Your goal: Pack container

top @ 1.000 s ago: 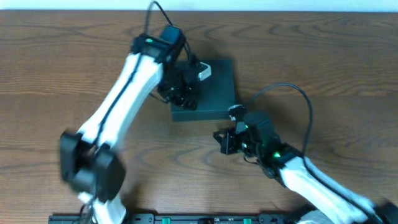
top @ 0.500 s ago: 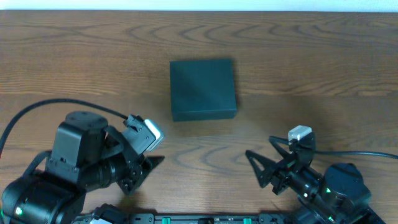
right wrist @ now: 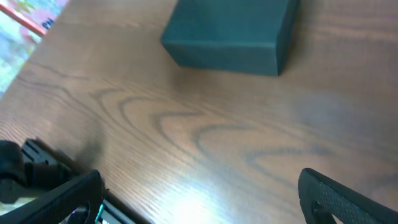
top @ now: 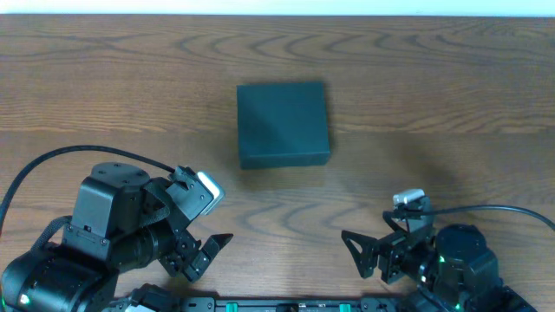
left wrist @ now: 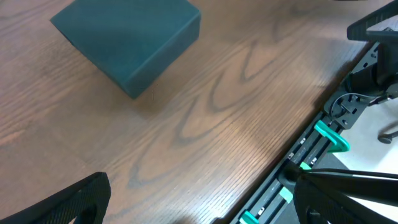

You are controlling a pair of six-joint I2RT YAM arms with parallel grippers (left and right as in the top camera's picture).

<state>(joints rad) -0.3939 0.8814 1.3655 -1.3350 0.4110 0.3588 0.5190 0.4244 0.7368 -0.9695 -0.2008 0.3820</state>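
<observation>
The container [top: 284, 123] is a dark teal box with its lid down, lying flat on the wooden table beyond the middle. It also shows at the top of the left wrist view as the container [left wrist: 127, 37] and in the right wrist view as the container [right wrist: 233, 31]. My left gripper [top: 205, 255] is drawn back to the table's front left, open, with only bare wood between its fingers [left wrist: 81, 196]. My right gripper [top: 364, 256] sits at the front right, open and holding nothing, well short of the box.
A black rail with green clips [left wrist: 314, 149] runs along the table's front edge. A black cable [top: 512, 211] trails from the right arm. Something colourful [right wrist: 25, 18] lies past the table's edge in the right wrist view.
Both arms have pulled back from the container to the table's front edge. Both grippers are still open. The container has stayed in place.
</observation>
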